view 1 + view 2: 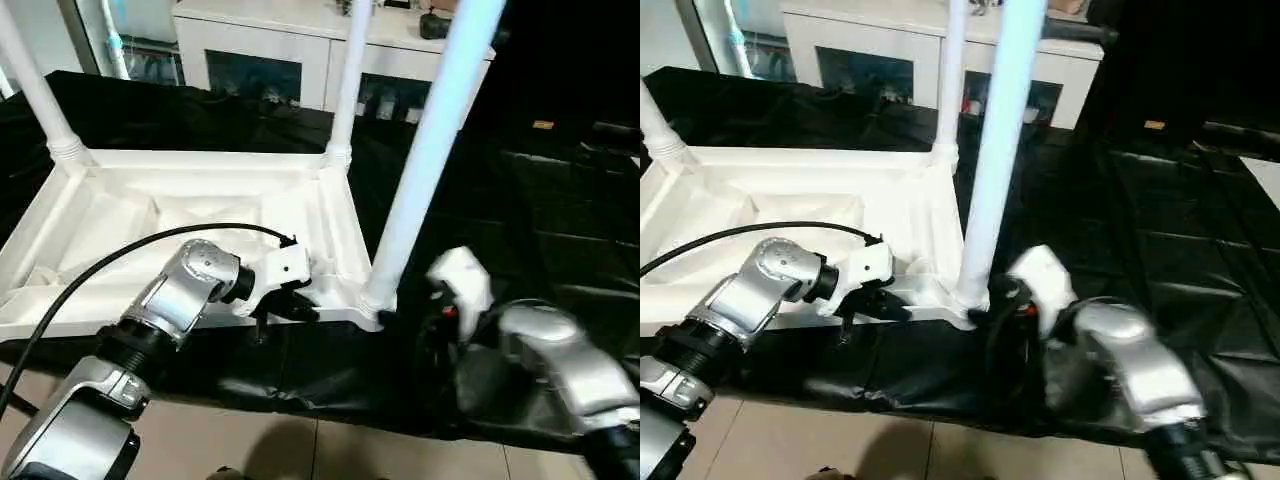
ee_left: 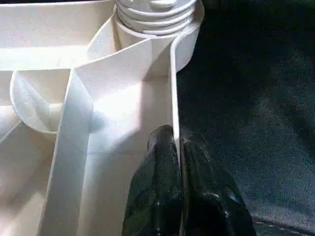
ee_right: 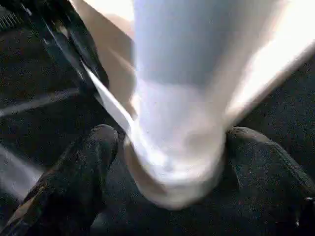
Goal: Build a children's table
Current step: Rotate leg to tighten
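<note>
Presently we show the upturned tabletop (image 1: 190, 215), ribbed underside up, lying on a surface draped in black sheet (image 1: 560, 210), left of centre. Three legs stand in its corner sockets: the far-left leg (image 1: 35, 85), the far-right leg (image 1: 350, 75) and the near-right leg (image 1: 430, 150), which leans away to the right.

The left claw (image 2: 178, 162) is closed, pinching the thin near rim of the tabletop just left of the near-right socket (image 1: 375, 300). The right claw (image 3: 172, 162) stands wide, its two black fingers (image 3: 78, 172) flanking the base of the near-right leg; we judge them apart from it or barely brushing, not clamping.

Risks, as we judge them: the near-right leg's lean suggests it may not be fully seated, so with the right claw open it could tip or work loose. A tug by the left claw on the narrow rim could slide the tabletop over the slack sheet. The left arm's black cable (image 1: 110, 260) arches over the tabletop and might snag a rib.

Hidden: the leg tops are cut off; the near-left corner lies behind the left arm, so a fourth leg cannot be confirmed; the socket joint in the right wrist view is blurred.
</note>
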Robot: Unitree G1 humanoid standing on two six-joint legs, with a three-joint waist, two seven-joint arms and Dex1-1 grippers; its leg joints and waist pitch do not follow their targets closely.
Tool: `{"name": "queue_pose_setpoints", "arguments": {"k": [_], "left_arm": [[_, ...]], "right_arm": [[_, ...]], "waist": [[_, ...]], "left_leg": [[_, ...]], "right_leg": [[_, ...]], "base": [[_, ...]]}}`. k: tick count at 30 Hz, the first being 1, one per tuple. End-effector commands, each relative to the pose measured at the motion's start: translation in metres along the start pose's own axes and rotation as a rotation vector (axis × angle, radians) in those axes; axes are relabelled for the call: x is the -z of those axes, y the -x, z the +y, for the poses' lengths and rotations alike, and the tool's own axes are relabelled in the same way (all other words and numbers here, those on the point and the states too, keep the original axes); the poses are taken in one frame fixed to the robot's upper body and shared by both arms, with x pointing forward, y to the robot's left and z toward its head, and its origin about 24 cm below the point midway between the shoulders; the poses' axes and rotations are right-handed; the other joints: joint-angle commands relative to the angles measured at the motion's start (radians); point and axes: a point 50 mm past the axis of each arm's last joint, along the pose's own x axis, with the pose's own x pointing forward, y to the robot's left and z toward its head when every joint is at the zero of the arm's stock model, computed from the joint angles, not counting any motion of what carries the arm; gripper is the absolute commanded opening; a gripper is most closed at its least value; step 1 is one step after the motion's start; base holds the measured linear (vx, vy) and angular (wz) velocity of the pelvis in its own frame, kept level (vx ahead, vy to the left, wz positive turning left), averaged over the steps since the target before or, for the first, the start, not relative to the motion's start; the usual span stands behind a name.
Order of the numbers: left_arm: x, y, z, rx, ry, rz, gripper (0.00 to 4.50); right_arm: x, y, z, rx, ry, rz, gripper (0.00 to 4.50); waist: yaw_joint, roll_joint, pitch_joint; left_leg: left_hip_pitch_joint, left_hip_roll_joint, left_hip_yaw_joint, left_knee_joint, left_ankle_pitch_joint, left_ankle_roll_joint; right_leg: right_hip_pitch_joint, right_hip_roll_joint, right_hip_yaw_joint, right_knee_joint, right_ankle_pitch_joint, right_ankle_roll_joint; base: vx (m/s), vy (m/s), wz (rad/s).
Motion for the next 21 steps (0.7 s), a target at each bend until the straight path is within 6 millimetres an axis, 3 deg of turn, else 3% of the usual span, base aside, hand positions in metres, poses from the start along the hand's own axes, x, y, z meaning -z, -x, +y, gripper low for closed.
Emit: {"name": "queue_pose_setpoints", "arguments": {"k": [1, 2, 3, 5, 14, 21], "left_arm": [[0.0017, -0.0131, -0.0106, 0.076, -0.01, 0.034, 0.0], [0.0015, -0.0131, -0.0106, 0.074, -0.01, 0.034, 0.0], [0.0014, -0.0131, -0.0106, 0.074, -0.009, 0.033, 0.0], [0.0014, -0.013, -0.0106, 0.073, -0.009, 0.033, 0.0], [0.004, -0.0104, -0.0118, 0.071, -0.002, 0.04, 0.0], [0.0048, -0.0108, -0.0102, 0.058, 0.006, 0.043, 0.0]], "right_arm": [[-0.0037, -0.0004, -0.0051, 0.007, 0.013, -0.015, 3.87], [-0.0039, -0.0018, -0.0043, -0.004, 0.004, -0.019, 3.87], [-0.0035, -0.0037, -0.0041, -0.01, -0.002, -0.021, 3.52], [-0.0033, -0.0043, -0.0039, -0.014, -0.006, -0.023, 3.52], [-0.0011, -0.0048, -0.0045, -0.028, -0.002, -0.018, 2.66], [0.0017, -0.0067, -0.0039, -0.021, -0.004, -0.01, 2.48]], "waist": [[-0.002, 0.005, -0.063], [-0.001, 0.006, -0.064], [0.001, 0.004, -0.064], [0.002, 0.004, -0.065], [0.003, 0.003, -0.064], [0.002, 0.006, -0.064]], "left_leg": [[0.026, 0.023, -0.007, -0.077, -0.325, -0.016], [0.025, 0.023, -0.006, -0.077, -0.312, -0.015], [0.024, 0.022, -0.006, -0.076, -0.298, -0.011], [0.023, 0.021, -0.005, -0.075, -0.287, -0.007], [0.025, 0.021, -0.005, -0.075, -0.294, -0.009], [0.025, 0.021, -0.005, -0.075, -0.296, -0.01]], "right_leg": [[0.027, -0.043, 0.02, -0.075, -0.27, -0.198], [0.029, -0.042, 0.02, -0.073, -0.25, -0.2], [0.031, -0.042, 0.02, -0.07, -0.229, -0.204], [0.033, -0.042, 0.02, -0.069, -0.212, -0.207], [0.034, -0.043, 0.02, -0.071, -0.239, -0.199], [0.033, -0.042, 0.02, -0.071, -0.238, -0.2]], "base": [[0.0, 0.0, 0.0], [0.0, 0.0, 0.0], [0.0, 0.0, 0.0], [0.0, 0.0, 0.0], [0.0, 0.0, 0.0], [0.0, 0.0, 0.0]]}}
